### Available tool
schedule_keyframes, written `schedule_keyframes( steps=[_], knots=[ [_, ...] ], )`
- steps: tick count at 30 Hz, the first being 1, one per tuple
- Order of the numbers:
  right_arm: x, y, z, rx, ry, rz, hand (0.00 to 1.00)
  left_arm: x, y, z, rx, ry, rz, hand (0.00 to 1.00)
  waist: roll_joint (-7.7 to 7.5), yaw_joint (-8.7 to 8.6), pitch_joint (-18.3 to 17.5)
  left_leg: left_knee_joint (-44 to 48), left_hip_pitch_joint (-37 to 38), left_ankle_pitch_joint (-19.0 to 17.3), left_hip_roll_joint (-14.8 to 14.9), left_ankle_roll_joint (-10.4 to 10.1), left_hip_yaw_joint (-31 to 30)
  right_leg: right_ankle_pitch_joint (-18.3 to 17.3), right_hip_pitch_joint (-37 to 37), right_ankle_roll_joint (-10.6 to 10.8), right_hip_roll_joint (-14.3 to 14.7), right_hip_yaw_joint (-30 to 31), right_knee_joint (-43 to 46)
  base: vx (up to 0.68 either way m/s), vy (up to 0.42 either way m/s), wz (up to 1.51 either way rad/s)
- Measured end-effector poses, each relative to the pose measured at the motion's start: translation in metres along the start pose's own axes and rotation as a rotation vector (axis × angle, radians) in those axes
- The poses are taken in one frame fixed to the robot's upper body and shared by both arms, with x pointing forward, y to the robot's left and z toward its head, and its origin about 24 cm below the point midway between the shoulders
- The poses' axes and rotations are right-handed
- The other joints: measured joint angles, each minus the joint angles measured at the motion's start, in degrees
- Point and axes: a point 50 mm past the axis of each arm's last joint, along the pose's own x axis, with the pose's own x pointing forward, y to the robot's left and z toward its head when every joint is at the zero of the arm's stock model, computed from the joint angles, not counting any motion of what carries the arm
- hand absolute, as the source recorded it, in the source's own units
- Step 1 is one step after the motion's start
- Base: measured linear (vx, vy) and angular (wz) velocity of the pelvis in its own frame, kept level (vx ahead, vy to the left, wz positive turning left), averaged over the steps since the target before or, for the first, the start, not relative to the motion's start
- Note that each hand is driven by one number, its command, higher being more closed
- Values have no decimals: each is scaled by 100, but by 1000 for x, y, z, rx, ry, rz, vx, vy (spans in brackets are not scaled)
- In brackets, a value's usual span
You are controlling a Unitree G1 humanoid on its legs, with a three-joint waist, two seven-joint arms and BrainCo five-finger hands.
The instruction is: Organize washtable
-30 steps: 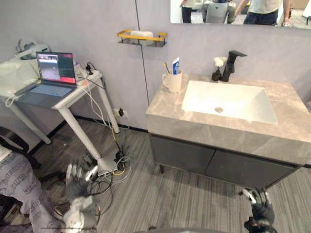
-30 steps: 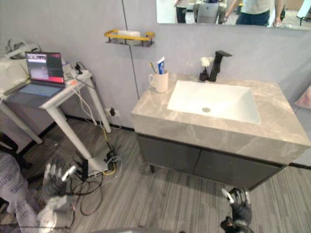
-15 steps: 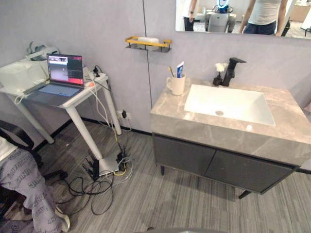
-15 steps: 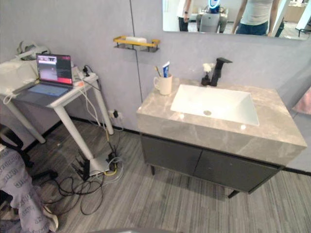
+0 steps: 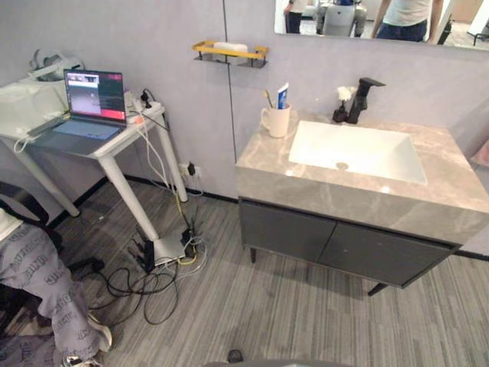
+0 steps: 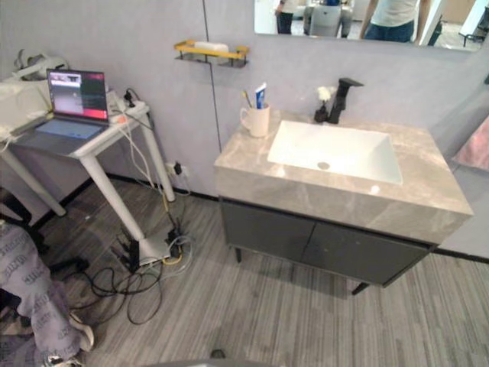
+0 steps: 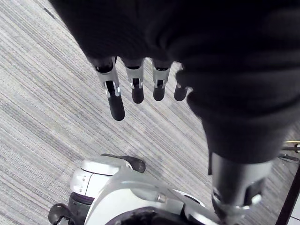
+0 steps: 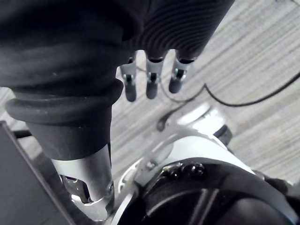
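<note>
The washtable has a grey marble counter (image 5: 260,157) with a white sink (image 5: 355,149) set in it. A black faucet (image 5: 361,98) stands at the back, with a small dark bottle holding a white flower (image 5: 340,107) beside it. A white mug (image 5: 276,121) on the back left corner holds a toothbrush (image 5: 267,98) and a toothpaste tube (image 5: 283,95). My left hand (image 7: 136,89) hangs over the wood floor with straight fingers, holding nothing. My right hand (image 8: 151,82) also hangs by my side, fingers relaxed and empty.
A yellow wall shelf (image 5: 229,52) with a white item hangs left of the mirror (image 5: 367,15). Dark cabinet doors (image 5: 344,248) sit under the counter. A white desk with a laptop (image 5: 95,95) stands to the left, cables (image 5: 164,267) below it. A person's leg (image 5: 38,283) is at lower left.
Both hands have lowered from where they were raised at the bottom of the eye views a second ago. The camera has shifted; the washtable's things stand as before.
</note>
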Motion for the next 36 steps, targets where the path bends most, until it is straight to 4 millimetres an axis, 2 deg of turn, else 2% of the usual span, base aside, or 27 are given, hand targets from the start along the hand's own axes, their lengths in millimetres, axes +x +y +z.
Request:
schedule_keyframes(
  steps=[3,4,6,7,8,9,10,11,12,13,15,16,17,18,21,22,24,26,28,29,30,31,32,33,34,35,36],
  knots=[
    [0,1,-1,25,6,1,0,0,2,0,-28,-3,1,0,-67,1,16,0,12,-1,-76,2,48,-20,-21,30,-57,112,45,74,86,-3],
    [1,3,-1,32,9,3,0,0,2,1,-20,-6,-2,0,-88,1,48,-1,60,-3,-134,4,50,-93,-32,138,-136,97,219,94,79,10],
    [2,6,0,42,3,11,0,1,3,6,13,-17,-8,0,-151,1,70,-1,115,-80,-309,113,-79,-363,-151,582,-407,40,785,115,97,35],
    [2,7,1,46,-5,17,0,1,4,9,43,-22,-13,0,-195,1,119,-1,145,-183,-462,254,-271,-586,-246,1082,-559,73,1284,162,91,80],
    [2,11,2,47,-8,27,0,2,4,15,52,-35,-12,0,-254,11,198,-1,134,-204,-582,297,-410,-587,-415,980,-629,461,1838,170,74,104],
    [4,18,6,48,-22,45,0,4,0,20,56,-41,-19,0,-259,2,370,2,225,-180,-564,341,-586,-434,-602,812,-555,949,2505,116,39,97],
    [5,22,9,47,-33,56,0,5,-2,25,58,-52,-26,0,-171,-10,450,4,263,-179,-536,342,-708,-395,-787,700,-492,1249,2979,45,12,114],
    [5,23,11,47,-45,64,0,6,-2,28,62,-63,-24,0,-135,-14,562,6,264,-179,-516,342,-897,-548,-1052,532,-430,1688,3575,57,-29,122],
    [5,24,9,57,-43,68,0,6,-2,32,64,-78,-24,0,-184,-6,563,7,243,-178,-520,341,-1094,-676,-1139,425,-350,1977,3720,74,-57,138],
    [5,24,6,67,-33,67,0,6,0,34,62,-83,-18,0,-233,29,542,7,186,-178,-516,341,-1262,-792,-1200,426,-240,2287,3664,109,-98,140],
    [4,28,3,74,-28,74,0,6,2,36,59,-89,-2,0,-295,32,492,41,-63,-177,-511,339,-1663,-916,-1097,525,41,3012,2907,121,-114,153],
    [4,28,3,74,-27,73,0,6,2,36,58,-89,0,0,-307,26,482,45,-97,-174,-516,334,-1749,-916,-1045,528,68,3072,2656,159,-137,139],
    [4,28,2,74,-22,72,0,6,2,36,52,-90,2,0,-329,31,467,47,-138,-83,-527,206,-1901,-914,-890,529,39,2958,2224,167,-214,119],
    [4,27,1,69,-17,71,0,6,3,35,37,-88,6,0,-358,47,440,54,-126,114,-550,164,-2100,-908,-787,512,6,2671,1990,144,-235,109],
    [4,29,-4,51,1,77,0,6,8,34,-4,-88,19,0,-467,119,373,405,-251,200,-634,166,-2418,-843,-579,385,21,2239,1796,69,-220,82],
    [3,29,-5,23,6,82,0,5,10,33,-33,-87,23,0,-480,142,349,586,-343,127,-656,115,-2666,-922,-441,144,47,1983,1730,75,-308,109],
    [4,31,-4,-5,1,89,0,6,7,38,-104,-102,17,0,-528,139,321,863,-652,-60,-582,92,-2749,-1011,-360,-24,100,1601,1561,36,-248,118],
    [5,29,6,-34,-34,85,0,8,-3,42,-190,-111,-4,0,-413,124,461,1601,-1073,-199,-240,72,-2231,-1026,-235,-67,239,997,1457,-13,-229,116],
    [7,26,16,-85,-54,75,0,8,-8,42,-225,-113,-17,0,-248,128,543,1835,-1141,-309,-62,-81,-1974,-1084,-30,-167,355,662,1559,-45,-157,96],
    [8,30,21,-140,-57,90,0,8,-10,44,-226,-118,-24,0,-244,159,545,1808,-1136,-374,-63,-44,-1917,-1171,5,-312,343,530,1634,-79,-100,73],
    [9,33,23,-165,-60,100,0,8,-10,44,-226,-120,-24,0,-181,158,583,1791,-1160,-427,-44,33,-1757,-1184,12,-334,340,458,1621,-93,-62,58],
    [9,38,27,-186,-68,115,0,8,-9,44,-231,-122,-23,0,-195,128,589,1760,-1224,-519,75,170,-1387,-1184,15,-336,335,344,1567,-97,-56,77],
    [11,48,27,-191,-71,138,0,9,-6,51,-225,-138,-19,0,-432,117,575,2002,-1300,-665,277,311,-471,-1216,17,-502,131,51,1323,-109,-44,87],
    [11,48,28,-189,-76,138,0,9,-8,54,-224,-145,-24,0,-407,104,607,2435,-1414,-711,459,350,16,-1209,17,-513,89,-103,1352,-136,-35,99],
    [10,45,27,-187,-74,132,0,9,-8,53,-224,-142,-25,0,-393,91,621,3226,-1431,-786,819,399,859,-1208,47,-515,-9,-389,1435,-130,-9,89],
    [10,43,27,-188,-75,126,0,9,-10,52,-226,-139,-28,0,-347,75,612,3724,-1316,-860,1087,447,1372,-1208,101,-515,-59,-640,1472,-128,20,114],
    [10,42,31,-189,-88,126,0,9,-11,49,-227,-130,-28,0,-262,-24,612,4216,-1153,-1208,1479,420,1956,-1209,165,-513,-83,-992,1552,-70,55,106]
  ],
)
